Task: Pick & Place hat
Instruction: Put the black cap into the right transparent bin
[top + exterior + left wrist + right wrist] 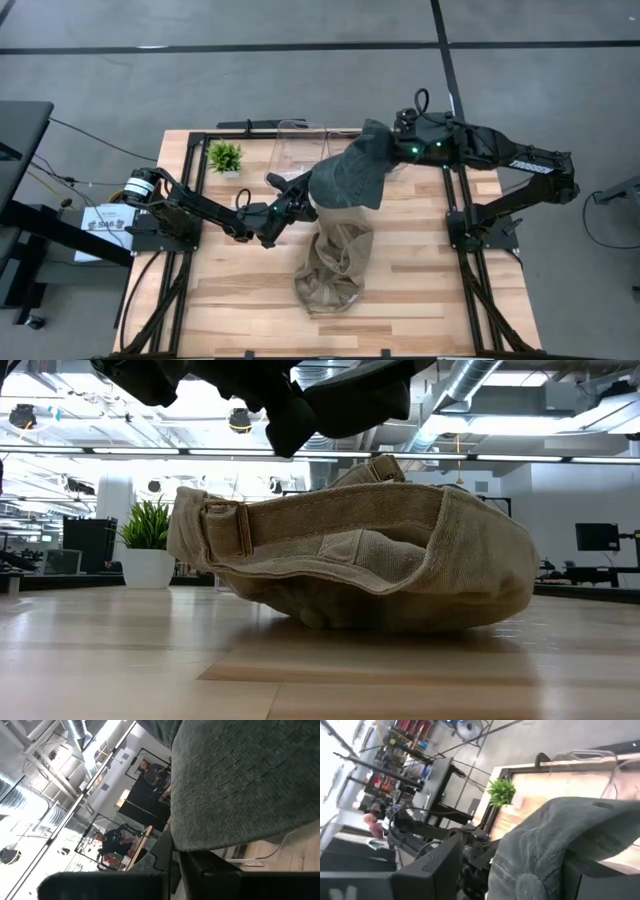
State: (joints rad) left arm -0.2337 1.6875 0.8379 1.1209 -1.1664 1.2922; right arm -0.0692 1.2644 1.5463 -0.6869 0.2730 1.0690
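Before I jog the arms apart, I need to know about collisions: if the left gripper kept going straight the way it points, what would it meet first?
Probably the dark grey hat: the left gripper points right at it, its shut fingers at the hat's edge. Depth is unclear from above.

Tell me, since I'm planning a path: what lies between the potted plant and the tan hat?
In the high view, the left pincer, shut on the dark hat, crosses between potted plant and tan hat.
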